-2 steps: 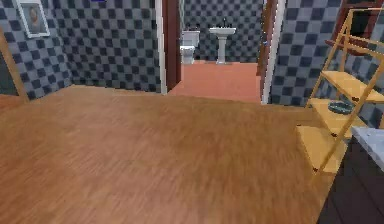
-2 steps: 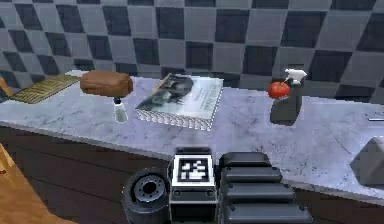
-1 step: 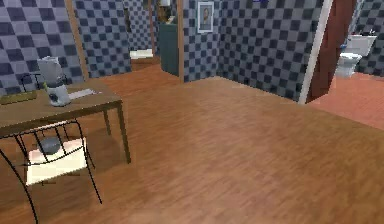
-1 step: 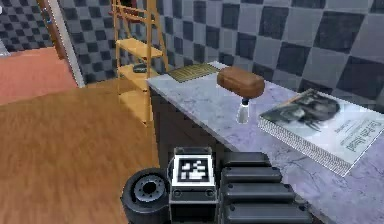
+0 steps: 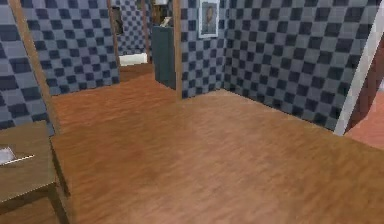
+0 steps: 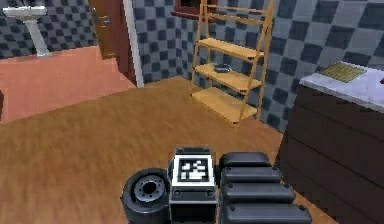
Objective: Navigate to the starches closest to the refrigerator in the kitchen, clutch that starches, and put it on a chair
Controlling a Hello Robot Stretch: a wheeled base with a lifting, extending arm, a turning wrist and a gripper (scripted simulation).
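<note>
The end effector [image 6: 147,194] lies at the arm side view's bottom edge, its far end cut off, so I cannot tell whether it holds anything. A dark blob [image 6: 226,70] on the wooden shelf [image 6: 240,49] is too small to name.

Forward, doorway [image 5: 145,45]; sideways, shelf [image 6: 230,72]; shared floor [image 5: 210,150], probably.

Arm side: dark arm [image 6: 250,190] with white marker square [image 6: 192,167] at bottom edge, black wheel left of it, can't tell if the gripper holds anything; wood floor [image 6: 90,130], wooden shelf rack [image 6: 232,60] against blue checkered wall [image 6: 165,40], dark cabinet [image 6: 330,140] with grey top at right, white pedestal sink [image 6: 30,25] far left, brown door [image 6: 105,30] beside it.
</note>
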